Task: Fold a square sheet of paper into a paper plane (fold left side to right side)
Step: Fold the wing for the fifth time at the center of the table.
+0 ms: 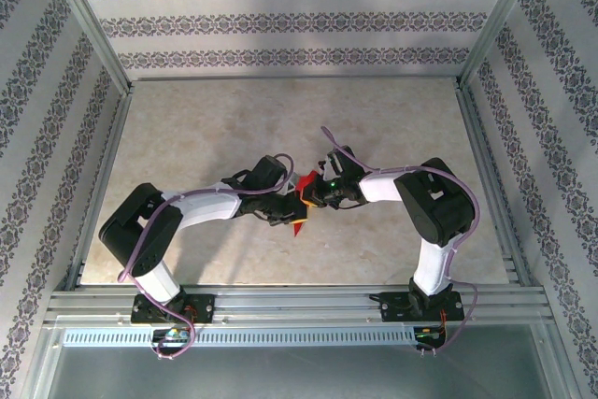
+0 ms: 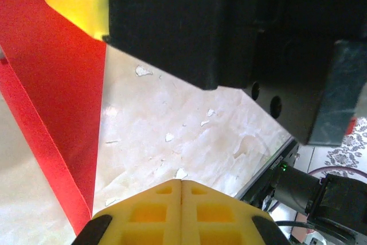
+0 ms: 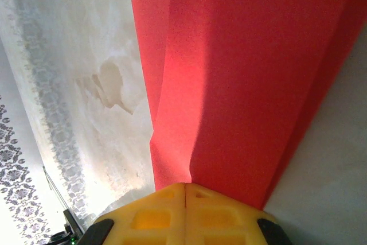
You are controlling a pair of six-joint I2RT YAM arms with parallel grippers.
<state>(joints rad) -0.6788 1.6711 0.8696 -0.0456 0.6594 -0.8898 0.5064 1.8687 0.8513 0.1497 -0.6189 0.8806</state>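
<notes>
My right fingers (image 3: pixel 155 207) are clenching on the folded red paper (image 3: pixel 241 84). The paper is spreading out from their tips in layers, with one crease between them. My left fingers (image 2: pixel 149 210) are pressing tight together. The narrow point of the paper is ending just beside them, and I cannot tell if it is touching them. From above, both arms are standing head to head over the middle of the marbled tabletop (image 1: pixel 215 137), with the paper between them.
</notes>
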